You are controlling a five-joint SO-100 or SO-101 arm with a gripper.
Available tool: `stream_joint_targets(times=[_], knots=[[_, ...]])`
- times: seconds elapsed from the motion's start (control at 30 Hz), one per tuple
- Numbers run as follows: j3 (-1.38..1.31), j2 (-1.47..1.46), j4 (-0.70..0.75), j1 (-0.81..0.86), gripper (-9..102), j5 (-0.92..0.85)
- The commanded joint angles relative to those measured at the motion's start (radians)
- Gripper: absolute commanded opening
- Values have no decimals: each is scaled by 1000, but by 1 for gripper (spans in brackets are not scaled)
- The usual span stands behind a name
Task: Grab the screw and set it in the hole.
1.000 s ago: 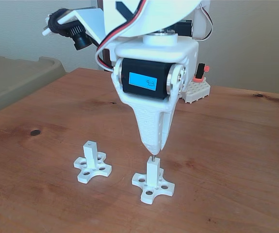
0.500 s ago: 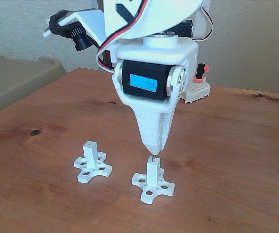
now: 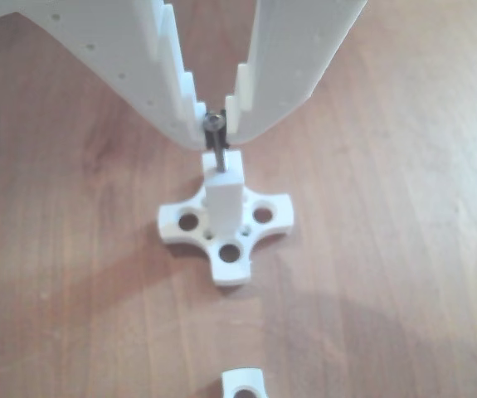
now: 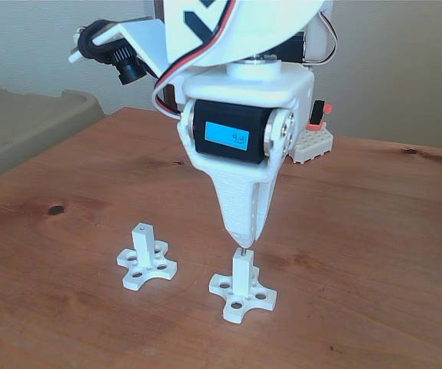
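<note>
The screw (image 3: 216, 141) is held upright by its head between the tips of the tool (image 3: 215, 123), whose 2 fingers are clamped on it, and its shank is seen entering the hole (image 3: 220, 172) in the top face of the white post (image 3: 223, 199); in the fixed view the tool (image 4: 241, 244) stands straight above the nearer post (image 4: 241, 274) on the wooden worktop (image 4: 374, 231), with only a sliver of screw between tip and post. The insertion appears partly done, though how deep the shank sits cannot be told. The step is best finished by a slow, straight descent with the screw kept vertical, so that the light cross-shaped base (image 3: 226, 232) is not tipped or dragged. The grip should be released only once the head is close to the post top, and the fingers parted gently, without sideways pull. A 2nd post (image 4: 143, 244) stands well apart to the left in the fixed view and need not be approached.
</note>
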Motion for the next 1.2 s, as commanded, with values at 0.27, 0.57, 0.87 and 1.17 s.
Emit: stream_joint_targets(times=[0.27,0.57,0.87,1.17], knots=[[-17,21,-8,6,-3,6],[-17,21,-2,6,0,11],[-17,20,0,6,3,15],[-18,20,2,6,3,17]])
